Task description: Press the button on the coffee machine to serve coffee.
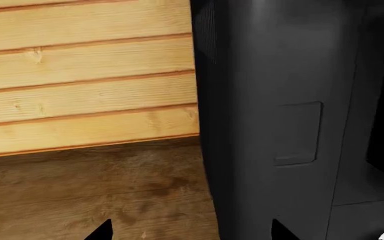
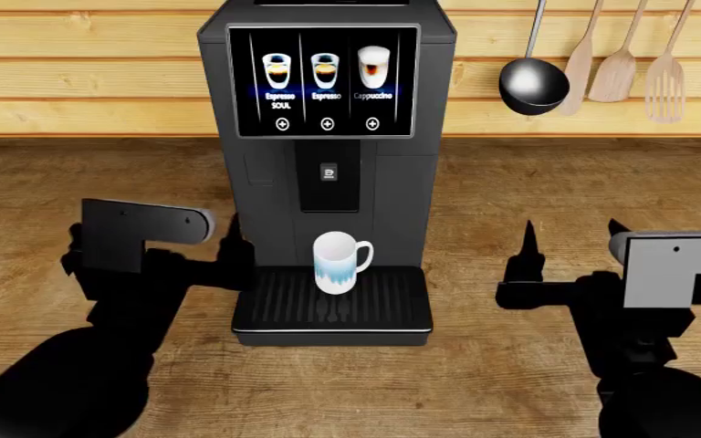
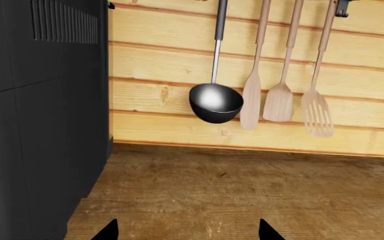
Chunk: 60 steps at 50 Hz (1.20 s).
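Nearest, the left gripper [image 2: 236, 239] and right gripper [image 2: 570, 239] are held low at either side of the coffee machine [image 2: 326, 164], both spread and holding nothing. Between them a white mug [image 2: 340, 263] stands on the ribbed drip tray [image 2: 332, 306] beneath the spout block [image 2: 329, 178]. Above, the screen [image 2: 324, 80] shows 3 drinks, each over a small round button [image 2: 326, 124]. Behind, a ladle [image 2: 533, 84] hangs on the plank wall [image 2: 83, 73]. No press is begun yet; next, 1 fingertip must be raised to a button.
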{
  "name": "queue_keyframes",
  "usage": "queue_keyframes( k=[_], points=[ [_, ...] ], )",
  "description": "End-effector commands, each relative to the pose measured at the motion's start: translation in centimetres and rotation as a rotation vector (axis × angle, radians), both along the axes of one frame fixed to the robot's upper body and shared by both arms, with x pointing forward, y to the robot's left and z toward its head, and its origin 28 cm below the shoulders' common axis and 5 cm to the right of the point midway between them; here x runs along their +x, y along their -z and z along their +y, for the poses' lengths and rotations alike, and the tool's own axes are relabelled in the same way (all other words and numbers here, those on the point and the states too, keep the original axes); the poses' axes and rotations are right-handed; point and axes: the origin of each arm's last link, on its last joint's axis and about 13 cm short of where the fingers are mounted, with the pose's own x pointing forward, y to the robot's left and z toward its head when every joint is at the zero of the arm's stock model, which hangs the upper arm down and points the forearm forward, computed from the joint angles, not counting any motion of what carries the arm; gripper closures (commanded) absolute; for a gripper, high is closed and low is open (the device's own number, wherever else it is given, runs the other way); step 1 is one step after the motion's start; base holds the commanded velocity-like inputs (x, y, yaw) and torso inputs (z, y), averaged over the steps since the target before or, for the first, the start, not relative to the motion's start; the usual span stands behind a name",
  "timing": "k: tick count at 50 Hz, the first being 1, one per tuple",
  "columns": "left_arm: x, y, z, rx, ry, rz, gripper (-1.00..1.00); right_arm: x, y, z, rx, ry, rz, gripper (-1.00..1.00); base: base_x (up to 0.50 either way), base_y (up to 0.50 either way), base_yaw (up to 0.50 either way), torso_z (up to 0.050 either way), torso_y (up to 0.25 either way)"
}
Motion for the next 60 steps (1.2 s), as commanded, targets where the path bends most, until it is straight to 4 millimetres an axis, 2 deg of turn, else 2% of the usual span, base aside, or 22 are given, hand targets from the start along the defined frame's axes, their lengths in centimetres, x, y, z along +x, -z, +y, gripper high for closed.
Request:
queue_keyframes(
  k=[1, 11, 13, 26, 33, 44, 48, 58, 59, 60],
  points=[
    [-2.2, -2.4, -1.8, -0.03, 0.085, -0.022, -1.0, 0.0, 0.3, 0.0, 0.011, 0.004, 0.01, -1.0, 0.0, 0.0, 0.0, 0.0, 0.0],
    [-3.3, -3.1, -3.6, -0.006, 0.147, 0.0, -1.0, 0.0, 0.8, 0.0, 0.017, 0.003, 0.022, -1.0, 0.0, 0.0, 0.0, 0.0, 0.0],
    [-3.7, -3.4, -3.3, 0.001, 0.157, -0.004, -1.0, 0.1, 0.8, 0.0, 0.018, 0.001, 0.024, -1.0, 0.0, 0.0, 0.0, 0.0, 0.0],
    [-4.3, -4.9, -4.9, -0.041, 0.228, -0.029, -1.0, 0.2, 1.3, 0.2, 0.032, -0.002, 0.035, -1.0, 0.0, 0.0, 0.0, 0.0, 0.0],
    [-5.1, -5.1, -6.3, -0.038, 0.33, 0.017, -1.0, 0.1, 1.0, 0.2, 0.036, 0.0, 0.016, -1.0, 0.0, 0.0, 0.0, 0.0, 0.0],
    [-5.1, -5.3, -8.6, -0.033, 0.37, 0.01, -1.0, 0.0, 1.0, 0.1, 0.04, 0.006, 0.012, -1.0, 0.0, 0.0, 0.0, 0.0, 0.0],
    [-5.1, -5.9, -9.0, -0.033, 0.383, -0.009, -1.0, 0.0, 1.0, 0.1, 0.039, 0.005, 0.011, -1.0, 0.0, 0.0, 0.0, 0.0, 0.0],
    [-5.0, -5.6, -9.7, -0.033, 0.373, -0.005, -1.0, 0.0, 1.1, 0.1, 0.041, 0.004, 0.015, -1.0, 0.0, 0.0, 0.0, 0.0, 0.0],
    [-5.0, -5.6, -9.8, -0.034, 0.364, -0.006, 1.0, 0.0, 1.2, 0.1, 0.042, 0.005, 0.015, -1.0, 0.0, 0.0, 0.0, 0.0, 0.0],
    [-5.0, -5.6, -9.8, -0.032, 0.357, -0.01, 1.0, 0.0, 1.2, 0.1, 0.042, 0.006, 0.015, -1.0, 0.0, 0.0, 0.0, 0.0, 0.0]
  ],
)
